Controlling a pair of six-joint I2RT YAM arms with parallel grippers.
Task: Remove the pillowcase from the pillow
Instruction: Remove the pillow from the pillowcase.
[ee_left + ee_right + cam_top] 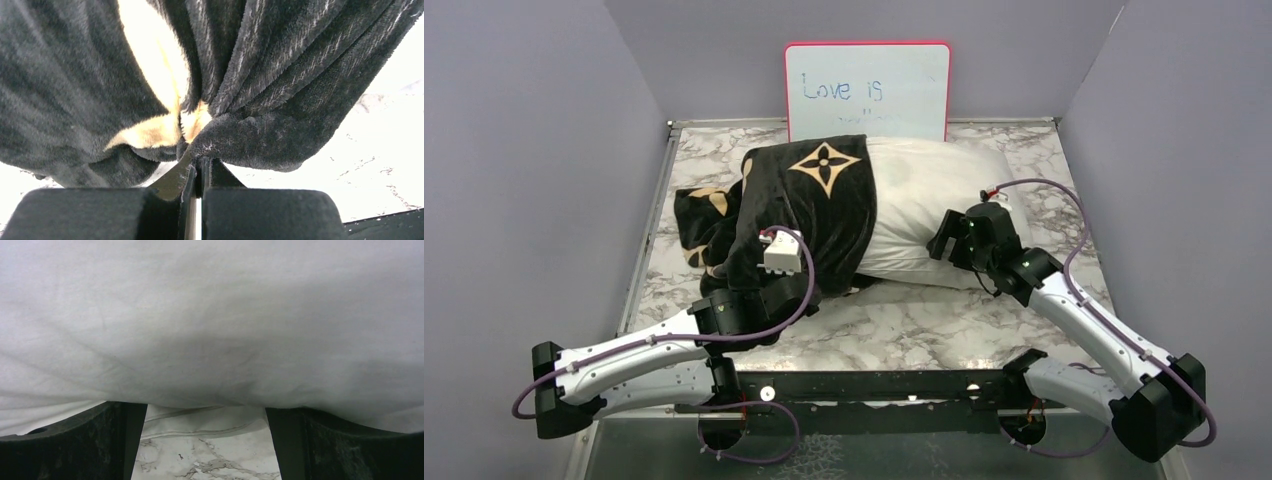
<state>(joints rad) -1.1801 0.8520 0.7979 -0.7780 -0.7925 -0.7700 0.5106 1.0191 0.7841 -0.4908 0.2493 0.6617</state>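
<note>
The black pillowcase [814, 200] with tan flower motifs covers the left end of the white pillow [934, 195], and loose cloth bunches at the far left. My left gripper [769, 282] sits at the case's near edge. In the left wrist view it [200, 162] is shut on a fold of the pillowcase [280, 90], which drapes above the jaws. My right gripper [946, 243] is open against the pillow's near right side. In the right wrist view the pillow [210, 315] bulges over the tips of both wide-set fingers [125, 435], with its seam between them.
A pink-framed whiteboard [867, 90] leans on the back wall behind the pillow. The marble table [904, 320] is boxed in by grey walls on the left, right and back. Its metal rim runs along the left edge [649, 240].
</note>
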